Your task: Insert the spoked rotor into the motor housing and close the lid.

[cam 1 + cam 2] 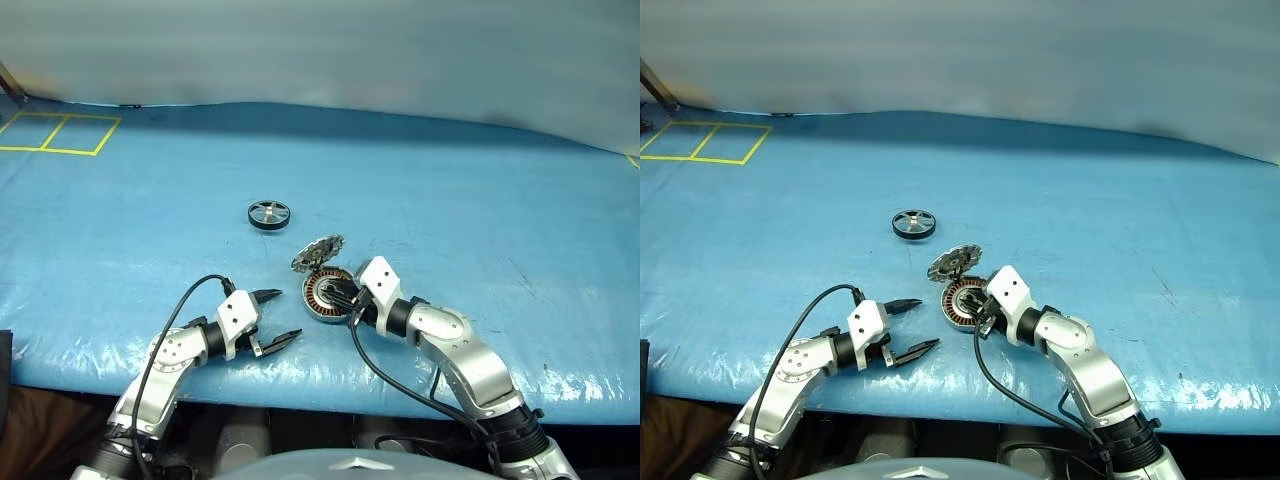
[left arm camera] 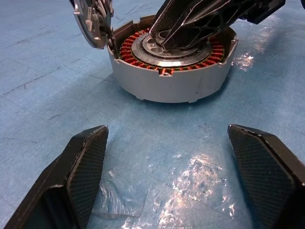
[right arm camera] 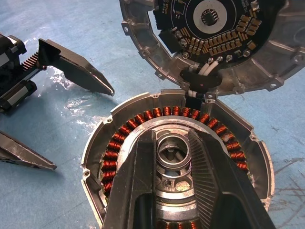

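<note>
On a blue tarp-covered table (image 1: 480, 190), the round silver motor housing (image 1: 327, 295) with copper windings sits open, its hinged silver-grey lid (image 1: 317, 252) tipped up behind it. The right gripper (image 3: 178, 167) reaches into the housing's centre, fingers nearly together, apparently steadying it. The left gripper (image 1: 275, 318) hovers beside it, fingers spread and empty. The black-rimmed spoked rotor (image 1: 268, 214) lies well apart — so insertion and lid closing both remain.

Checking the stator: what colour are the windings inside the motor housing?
Copper-orange windings, clearest in the right wrist view.
</note>
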